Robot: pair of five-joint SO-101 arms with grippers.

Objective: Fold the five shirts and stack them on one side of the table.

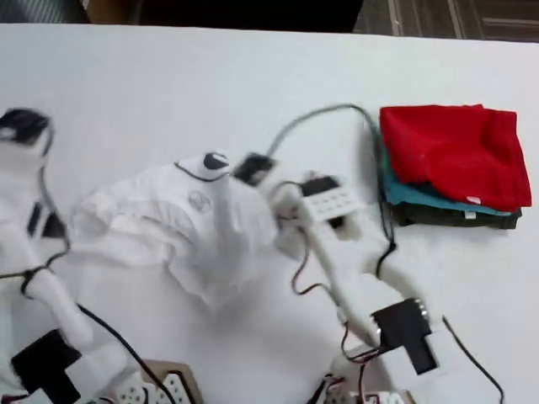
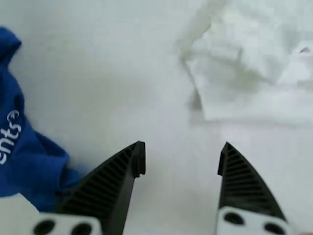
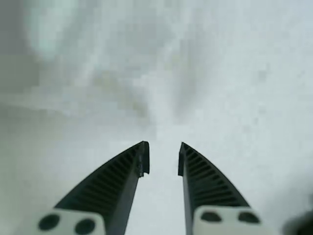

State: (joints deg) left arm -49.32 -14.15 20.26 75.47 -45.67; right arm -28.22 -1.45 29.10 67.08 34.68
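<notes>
White counter (image 1: 168, 84), plain and matt, carrying all items.

1. Right claw (image 3: 162, 156): black ribbed fingers narrowly parted, with nothing seen clamped between them. It is poised directly over pale cloth.
2. Left claw (image 2: 181, 156): fingers spread wide and empty, above bare counter.
3. Crumpled white cotton shirt (image 1: 185, 227): unfolded heap at centre-left of the high view, under the right claw and ahead of the left claw.
4. Rumpled blue cotton shirt with white print (image 2: 19, 137): unfolded, just beside one finger of the left claw.
5. Stack at the right edge of the high view: folded red shirt (image 1: 455, 151) on top, folded teal shirt (image 1: 421, 198) beneath, folded dark shirt (image 1: 438, 217) at the bottom.

Step, as judged: three shirts are done and the white one is next as the fourth. The next move calls for the right claw to pinch a hem or shoulder, and for the left claw to take the opposite edge so the cloth can be spread flat before folding.
</notes>
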